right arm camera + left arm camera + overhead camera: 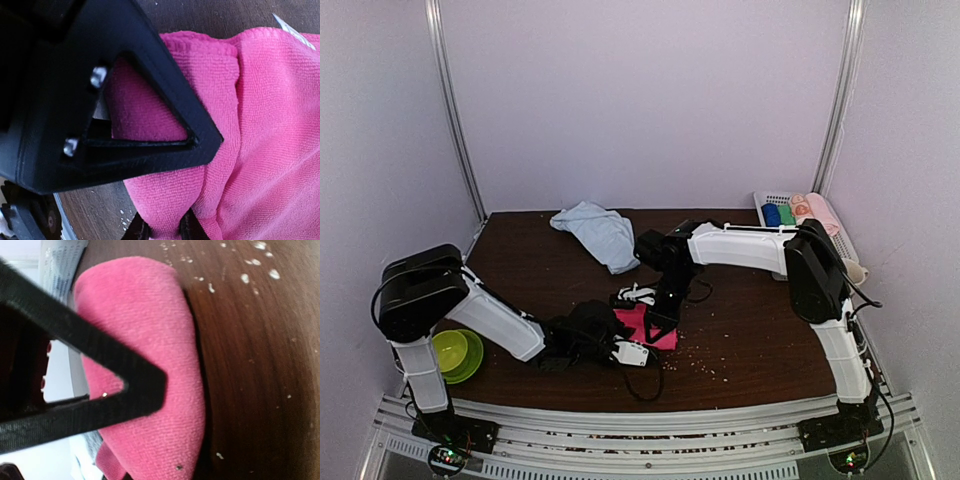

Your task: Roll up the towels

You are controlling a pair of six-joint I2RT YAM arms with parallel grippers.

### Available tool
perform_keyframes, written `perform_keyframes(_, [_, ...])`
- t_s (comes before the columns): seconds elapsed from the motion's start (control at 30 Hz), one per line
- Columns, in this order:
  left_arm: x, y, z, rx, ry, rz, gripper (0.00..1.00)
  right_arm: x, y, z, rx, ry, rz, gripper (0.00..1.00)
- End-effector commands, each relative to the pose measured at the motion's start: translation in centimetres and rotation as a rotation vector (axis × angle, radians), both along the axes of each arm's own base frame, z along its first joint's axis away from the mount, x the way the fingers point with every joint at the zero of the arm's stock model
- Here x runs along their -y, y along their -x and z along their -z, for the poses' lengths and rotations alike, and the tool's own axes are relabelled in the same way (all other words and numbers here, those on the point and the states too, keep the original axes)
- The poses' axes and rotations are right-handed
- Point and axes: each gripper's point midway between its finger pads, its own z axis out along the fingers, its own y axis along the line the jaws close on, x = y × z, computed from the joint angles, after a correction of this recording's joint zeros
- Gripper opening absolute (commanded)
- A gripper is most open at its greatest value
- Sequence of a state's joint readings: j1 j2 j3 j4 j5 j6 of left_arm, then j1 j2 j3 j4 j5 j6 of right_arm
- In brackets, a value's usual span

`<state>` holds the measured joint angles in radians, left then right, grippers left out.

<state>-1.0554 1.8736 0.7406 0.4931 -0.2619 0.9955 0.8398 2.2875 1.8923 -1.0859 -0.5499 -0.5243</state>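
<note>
The magenta-pink towel [642, 322] lies bunched on the dark wooden table [760, 320], between both grippers. My right gripper [658, 318] comes down on its right side. In the right wrist view this gripper [190, 187] is slightly open around a fold of the pink towel [270, 125]. My left gripper [624, 338] is at the towel's near-left edge. In the left wrist view its upper finger [145, 385] lies across the pink towel [150, 315]; its lower finger is almost hidden under the cloth. The light blue towel [600, 232] lies crumpled at the back of the table, untouched.
A green bowl [457, 353] sits at the near-left table edge. A white basket [767, 199] with small coloured rolls [802, 209] stands at the back right. Pale crumbs [720, 365] dot the wood right of the pink towel. White walls enclose the table.
</note>
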Motion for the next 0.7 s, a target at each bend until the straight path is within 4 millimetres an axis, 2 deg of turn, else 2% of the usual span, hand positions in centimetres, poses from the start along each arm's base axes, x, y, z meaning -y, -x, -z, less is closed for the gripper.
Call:
perform_keyframes(0.0, [-3.6, 1.6, 5.2, -0.165, -0.210, -0.031, 0.07, 2.1, 0.4, 2.5, -0.028, 0.090, 0.005, 0.20])
perform_keyframes(0.07, [-3.6, 2.2, 5.2, -0.228, -0.216, -0.026, 0.00, 2.2, 0.0, 2.0, -0.003, 0.079, 0.022, 0.27])
perform_keyframes(0.2, [-3.7, 3.3, 5.1, -0.359, -0.212, -0.019, 0.00, 2.6, -1.8, -0.5, 0.110, 0.027, 0.095, 0.51])
perform_keyframes(0.27, [-3.8, 3.8, 4.9, -0.425, -0.207, -0.021, 0.00, 3.2, -2.7, -2.1, 0.176, -0.002, 0.141, 0.72])
perform_keyframes(0.37, [-3.9, 4.2, 4.6, -0.510, -0.196, -0.029, 0.00, 4.2, -3.8, -4.4, 0.269, -0.052, 0.195, 0.85])
perform_keyframes(0.47, [-3.9, 4.4, 4.4, -0.584, -0.180, -0.040, 0.00, 5.7, -5.1, -6.4, 0.376, -0.084, 0.267, 0.91])
perform_keyframes(0.6, [-3.7, 4.3, 3.9, -0.686, -0.159, -0.059, 0.00, 7.7, -6.6, -8.3, 0.494, -0.133, 0.357, 0.92])
perform_keyframes(0.67, [-3.6, 4.2, 3.7, -0.747, -0.152, -0.070, 0.00, 8.5, -6.8, -8.6, 0.544, -0.142, 0.376, 0.92])
